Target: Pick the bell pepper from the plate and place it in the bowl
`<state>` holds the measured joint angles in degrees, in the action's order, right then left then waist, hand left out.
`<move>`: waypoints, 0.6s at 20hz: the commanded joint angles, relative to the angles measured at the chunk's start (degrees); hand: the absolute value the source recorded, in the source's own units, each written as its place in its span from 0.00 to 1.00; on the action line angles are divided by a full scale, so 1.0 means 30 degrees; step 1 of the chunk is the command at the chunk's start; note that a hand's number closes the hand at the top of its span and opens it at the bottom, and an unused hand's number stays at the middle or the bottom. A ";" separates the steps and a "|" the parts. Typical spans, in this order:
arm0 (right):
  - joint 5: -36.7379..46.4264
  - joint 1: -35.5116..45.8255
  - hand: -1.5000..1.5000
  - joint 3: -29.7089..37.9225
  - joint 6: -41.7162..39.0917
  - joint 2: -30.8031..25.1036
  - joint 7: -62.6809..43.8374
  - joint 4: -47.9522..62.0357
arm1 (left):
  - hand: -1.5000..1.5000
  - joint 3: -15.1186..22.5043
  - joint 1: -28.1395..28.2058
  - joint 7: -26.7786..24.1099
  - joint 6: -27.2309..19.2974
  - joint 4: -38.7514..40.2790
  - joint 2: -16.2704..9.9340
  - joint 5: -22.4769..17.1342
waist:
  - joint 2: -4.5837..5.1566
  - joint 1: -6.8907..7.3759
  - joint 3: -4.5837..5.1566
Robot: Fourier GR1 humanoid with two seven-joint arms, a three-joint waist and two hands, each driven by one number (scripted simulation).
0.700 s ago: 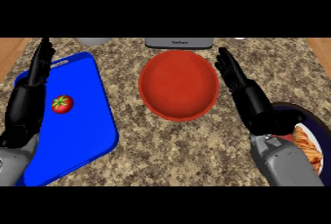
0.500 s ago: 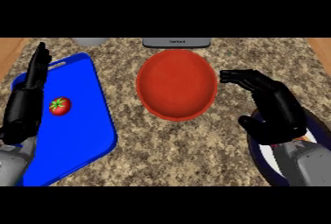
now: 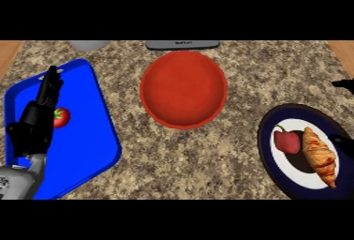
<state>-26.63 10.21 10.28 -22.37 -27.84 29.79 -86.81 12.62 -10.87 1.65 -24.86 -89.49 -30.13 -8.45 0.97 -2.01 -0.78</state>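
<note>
The bell pepper (image 3: 286,140) lay ungrasped on the plate (image 3: 271,154); the left robot hand (image 3: 36,123) rested straight-fingered, while the right robot hand (image 3: 343,85), a sliver at the edge, was perhaps withdrawn.

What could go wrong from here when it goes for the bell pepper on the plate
The bell pepper lies right against the croissant on the plate, so curling fingers could catch or shove the croissant instead. The right hand barely shows at the right edge, so its approach is hard to judge. Carrying to the red bowl, the pepper might clip the rim.
</note>
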 commanded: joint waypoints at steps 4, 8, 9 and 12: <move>0.2897 -0.2372 0.00 0.3110 -0.5240 -0.3930 0.8126 0.3408 | 0.50 0.0036 0.0094 0.1019 0.0257 -0.0412 -0.0082 -0.0257 | -0.0138 0.0433 0.0057; 0.5944 -0.2853 0.00 0.2798 -0.4663 -0.6488 0.9561 0.3814 | 0.50 0.0136 -0.0321 0.1186 0.0298 -0.0184 0.0071 -0.0048 | -0.0163 0.0655 0.0131; 0.7254 -0.3449 0.00 0.2253 -0.3715 -0.6380 1.0151 0.3447 | 0.50 0.0045 -0.0256 0.1249 0.0500 0.0060 0.0168 -0.0296 | -0.0191 0.0605 0.0162; 0.9373 -0.3073 0.00 0.1637 -0.1716 -0.7666 1.0355 0.3765 | 0.50 0.0975 -0.0801 0.1722 -0.0403 -0.0288 0.0914 0.0871 | -0.0207 0.0763 0.0183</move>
<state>-6.57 1.29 16.67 -23.92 -46.46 49.45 -78.14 13.91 -11.85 5.54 -24.47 -90.14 -29.16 -7.86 0.43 -0.14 -0.36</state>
